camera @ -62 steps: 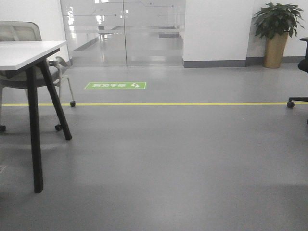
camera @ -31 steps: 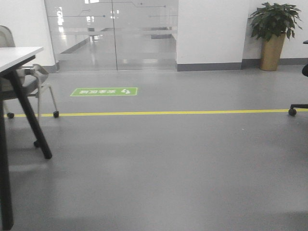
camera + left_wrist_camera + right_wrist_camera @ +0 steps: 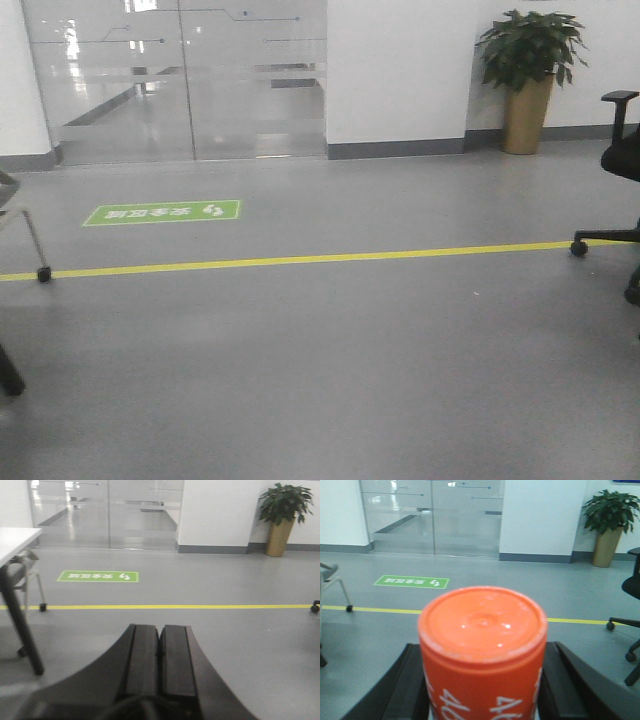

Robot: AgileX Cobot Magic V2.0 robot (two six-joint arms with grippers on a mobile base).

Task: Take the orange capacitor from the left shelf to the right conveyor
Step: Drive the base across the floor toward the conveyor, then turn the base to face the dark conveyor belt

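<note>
The orange capacitor (image 3: 482, 625) fills the middle of the right wrist view, its round top facing the camera and white "46" print on its side. My right gripper (image 3: 483, 652) is shut on it, one black finger (image 3: 407, 680) pressed on each flank. In the left wrist view my left gripper (image 3: 160, 628) is shut with its two pads together and nothing between them, held above grey floor. The left shelf and the right conveyor are out of view in every frame.
Grey floor lies ahead with a yellow line (image 3: 300, 259) and a green floor sign (image 3: 163, 212). Glass doors (image 3: 180, 80) and a potted plant (image 3: 530, 80) stand at the far wall. A black office chair (image 3: 620, 170) is at the right; a white table (image 3: 15, 570) and a chair leg (image 3: 35, 250) are at the left.
The front view has swung to the right: the white table and grey chair have slid out at the left edge, and the black office chair has come in further at the right.
</note>
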